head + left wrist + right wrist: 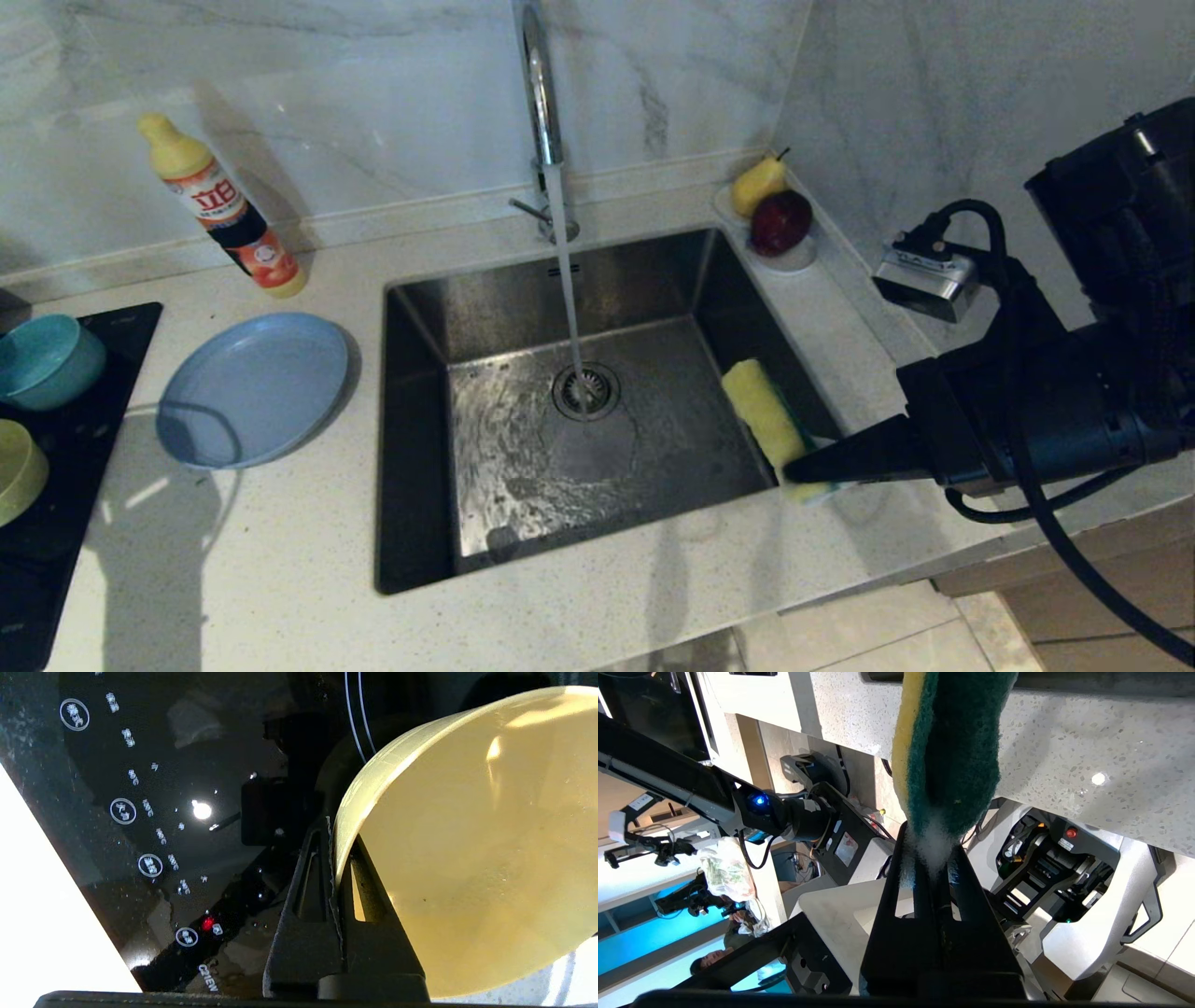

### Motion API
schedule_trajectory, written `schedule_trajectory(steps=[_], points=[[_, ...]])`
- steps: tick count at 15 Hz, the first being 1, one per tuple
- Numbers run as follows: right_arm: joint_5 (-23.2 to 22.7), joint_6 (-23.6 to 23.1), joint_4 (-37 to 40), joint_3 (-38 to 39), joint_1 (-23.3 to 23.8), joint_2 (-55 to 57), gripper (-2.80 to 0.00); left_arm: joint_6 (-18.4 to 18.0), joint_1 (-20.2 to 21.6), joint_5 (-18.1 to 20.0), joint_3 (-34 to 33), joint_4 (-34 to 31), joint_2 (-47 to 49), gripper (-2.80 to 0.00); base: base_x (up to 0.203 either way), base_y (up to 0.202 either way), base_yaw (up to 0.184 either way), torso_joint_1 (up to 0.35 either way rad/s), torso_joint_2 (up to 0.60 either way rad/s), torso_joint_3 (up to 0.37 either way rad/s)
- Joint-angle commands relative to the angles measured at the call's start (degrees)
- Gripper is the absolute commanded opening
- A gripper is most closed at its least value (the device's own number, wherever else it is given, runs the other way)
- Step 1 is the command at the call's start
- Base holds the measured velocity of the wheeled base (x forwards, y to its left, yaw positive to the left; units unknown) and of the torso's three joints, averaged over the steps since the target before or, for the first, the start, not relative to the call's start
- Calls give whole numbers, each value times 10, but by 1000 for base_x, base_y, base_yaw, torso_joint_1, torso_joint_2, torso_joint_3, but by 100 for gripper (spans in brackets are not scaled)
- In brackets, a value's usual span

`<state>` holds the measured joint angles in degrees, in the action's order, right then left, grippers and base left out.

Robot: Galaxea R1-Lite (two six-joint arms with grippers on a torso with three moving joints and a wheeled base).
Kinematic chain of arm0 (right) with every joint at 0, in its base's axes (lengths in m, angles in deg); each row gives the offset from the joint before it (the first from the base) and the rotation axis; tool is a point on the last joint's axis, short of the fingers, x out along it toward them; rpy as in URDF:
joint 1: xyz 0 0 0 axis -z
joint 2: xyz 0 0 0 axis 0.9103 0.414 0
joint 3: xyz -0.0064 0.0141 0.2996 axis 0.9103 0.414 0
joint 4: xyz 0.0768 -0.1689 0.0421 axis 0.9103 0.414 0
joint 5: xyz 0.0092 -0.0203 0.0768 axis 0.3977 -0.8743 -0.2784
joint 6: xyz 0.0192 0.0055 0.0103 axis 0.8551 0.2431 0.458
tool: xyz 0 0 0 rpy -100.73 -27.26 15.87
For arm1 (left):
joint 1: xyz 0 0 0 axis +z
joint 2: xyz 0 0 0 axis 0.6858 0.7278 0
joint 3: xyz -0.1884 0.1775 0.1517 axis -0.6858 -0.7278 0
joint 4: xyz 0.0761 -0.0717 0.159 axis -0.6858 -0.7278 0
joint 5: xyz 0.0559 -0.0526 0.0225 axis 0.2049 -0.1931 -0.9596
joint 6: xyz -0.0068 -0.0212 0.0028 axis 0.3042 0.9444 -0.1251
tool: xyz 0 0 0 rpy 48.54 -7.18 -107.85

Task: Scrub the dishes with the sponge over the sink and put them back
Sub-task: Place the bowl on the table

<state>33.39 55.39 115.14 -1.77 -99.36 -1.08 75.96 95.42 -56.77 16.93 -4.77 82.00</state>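
Right gripper (934,858), pinching sponge (767,422) at sink (579,523) right rim away from running tap (541,103); left gripper (337,858), clamped on yellow bowl (472,849) rim over black cooktop (196,812); teal bowl (47,359), grey-blue plate (252,387) on counter (233,560).

We can make out two big red Chinese characters, "立白", on label of yellow-capped detergent bottle (224,207). Black cooktop (154,826) has white circled icons and tiny temperature-style markings, too small for us to read; "C21EW" printed near its edge.
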Motion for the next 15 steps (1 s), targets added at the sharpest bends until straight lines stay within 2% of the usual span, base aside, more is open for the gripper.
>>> schedule_trajectory(steps=[1,3,4,11,15], points=[[-2,1,1,1,0,5,-280,3,0,-1,15,-5,7,-280,0,0,0,0,0,0],[-2,1,2,3,0,4,-280,4,0,-1,25,-9,5,-280,0,0,0,0,0,0],[-2,1,2,3,0,3,-280,2,0,-1,24,-10,2,0,0,0,0,0,0,0],[-2,1,2,9,0,-3,-280,5,8,8,29,-8,-29,0,0,0,0,0,0,0],[-1,0,1,10,0,-5,-280,9,10,96,45,-28,-124,0,0,0,0,0,0,0]])
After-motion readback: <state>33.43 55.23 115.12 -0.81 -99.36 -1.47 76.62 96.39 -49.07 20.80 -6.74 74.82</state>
